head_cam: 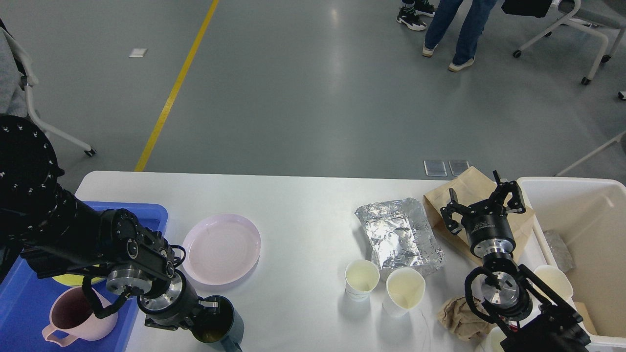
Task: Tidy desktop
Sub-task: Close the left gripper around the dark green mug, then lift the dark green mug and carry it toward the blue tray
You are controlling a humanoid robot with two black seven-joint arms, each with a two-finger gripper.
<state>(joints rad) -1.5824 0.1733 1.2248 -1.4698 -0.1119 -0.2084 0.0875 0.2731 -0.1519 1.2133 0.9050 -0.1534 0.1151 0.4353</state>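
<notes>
The white desktop (303,205) fills the lower half of the head view. My left gripper (211,315) is low at the front left and looks shut on the rim of a dark teal mug (222,326) standing by the table's front edge. My right gripper (481,201) is open, its fingers (452,211) spread above a flat brown paper bag (464,188) at the right. A crumpled foil tray (398,234), two empty paper cups (362,278) (405,289), a pink plate (222,248) and a crumpled brown paper wad (457,318) lie on the desktop.
A blue tray (29,298) at the left holds a pink mug (78,315) and a yellow item (73,280). A cream-white bin (594,195) stands at the right edge with a paper cup (555,281) beside it. People and chairs stand beyond the table.
</notes>
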